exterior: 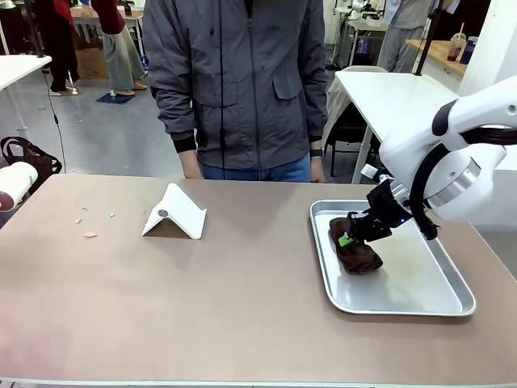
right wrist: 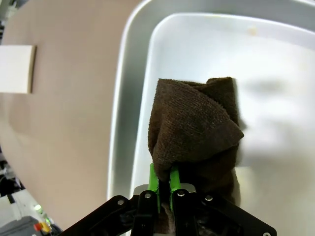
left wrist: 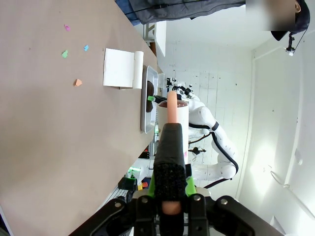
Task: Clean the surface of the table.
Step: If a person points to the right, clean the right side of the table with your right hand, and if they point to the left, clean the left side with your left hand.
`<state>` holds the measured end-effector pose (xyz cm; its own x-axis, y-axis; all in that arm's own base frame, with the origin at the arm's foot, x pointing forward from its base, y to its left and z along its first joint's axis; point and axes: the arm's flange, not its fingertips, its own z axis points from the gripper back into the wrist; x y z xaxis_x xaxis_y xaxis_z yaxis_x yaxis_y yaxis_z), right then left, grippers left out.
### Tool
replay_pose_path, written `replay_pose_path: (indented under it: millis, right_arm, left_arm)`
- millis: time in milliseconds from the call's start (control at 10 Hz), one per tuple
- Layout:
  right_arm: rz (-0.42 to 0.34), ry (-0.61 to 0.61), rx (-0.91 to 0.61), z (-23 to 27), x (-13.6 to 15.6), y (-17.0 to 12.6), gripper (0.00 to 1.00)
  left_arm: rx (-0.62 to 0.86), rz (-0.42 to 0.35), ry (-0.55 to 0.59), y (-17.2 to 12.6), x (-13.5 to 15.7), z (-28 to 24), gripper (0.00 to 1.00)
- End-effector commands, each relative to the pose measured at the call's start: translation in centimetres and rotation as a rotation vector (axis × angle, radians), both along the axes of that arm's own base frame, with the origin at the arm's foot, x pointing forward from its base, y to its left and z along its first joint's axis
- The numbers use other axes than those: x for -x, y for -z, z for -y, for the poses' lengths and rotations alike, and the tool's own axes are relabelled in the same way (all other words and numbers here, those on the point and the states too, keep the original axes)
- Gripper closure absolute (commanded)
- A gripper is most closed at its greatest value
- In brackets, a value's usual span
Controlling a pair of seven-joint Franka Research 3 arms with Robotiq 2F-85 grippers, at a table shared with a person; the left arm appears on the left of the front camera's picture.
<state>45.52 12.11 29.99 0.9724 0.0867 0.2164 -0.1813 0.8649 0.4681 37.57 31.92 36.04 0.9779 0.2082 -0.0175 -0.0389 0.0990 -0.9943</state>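
- Brown and wide, the table (exterior: 242, 299) is shared with a person in a grey jacket, who stands at its far edge; a few small coloured scraps (exterior: 89, 234) lie on its left part, near a white folded card (exterior: 174, 212).
- On its right part a silver tray (exterior: 404, 309) is set; a dark brown cloth (exterior: 359, 255) lies bunched inside.
- 1 fold of the cloth is pinched tight by the right gripper (right wrist: 164, 179).
- The cloth should be kept down in the tray and wiped across it.
- The right arm is bent down from the right, its wrist tipped toward the tray's left end.
- The left gripper (left wrist: 170, 147) is held by the table's left end, closed on a white roller (left wrist: 172, 113) with a black handle.
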Motion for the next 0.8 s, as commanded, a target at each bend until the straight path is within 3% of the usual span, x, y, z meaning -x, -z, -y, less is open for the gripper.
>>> replay_pose_path:
  millis: [0,700]
  right_arm:
    - [0.025,-0.044,-0.018,-1.1,0.0,0.5,0.91]
    - [0.036,0.051,0.064,3.2,-0.4,0.4,0.91]
  left_arm:
    - [0.005,0.019,0.014,-0.4,0.4,0.1,0.81]
    - [0.005,0.019,0.014,-0.4,0.4,0.1,0.81]
